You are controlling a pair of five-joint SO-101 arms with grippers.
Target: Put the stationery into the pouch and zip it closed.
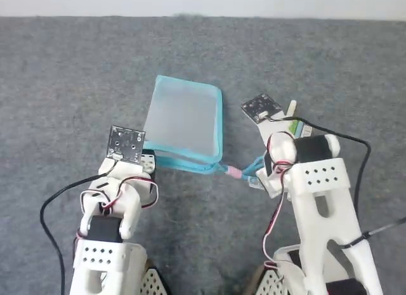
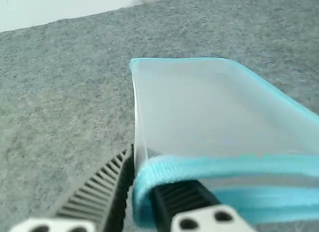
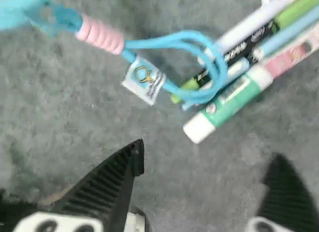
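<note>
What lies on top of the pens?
The blue cord loop of the pouch lies across the pens near their ends. It covers thin strips of them.

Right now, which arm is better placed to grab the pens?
Right. The right gripper is open and hangs just above the pens, which lie beside the pouch. The left gripper is clamped on the pouch's rim.

- A white tag [image 3: 144, 81] on the pouch [image 1: 184, 120] cord [image 3: 164, 42], beside its pink bead [image 3: 99, 35]: gold emblem, no readable letters.
- Pens [image 3: 249, 42] near the tag: print illegible.
</note>
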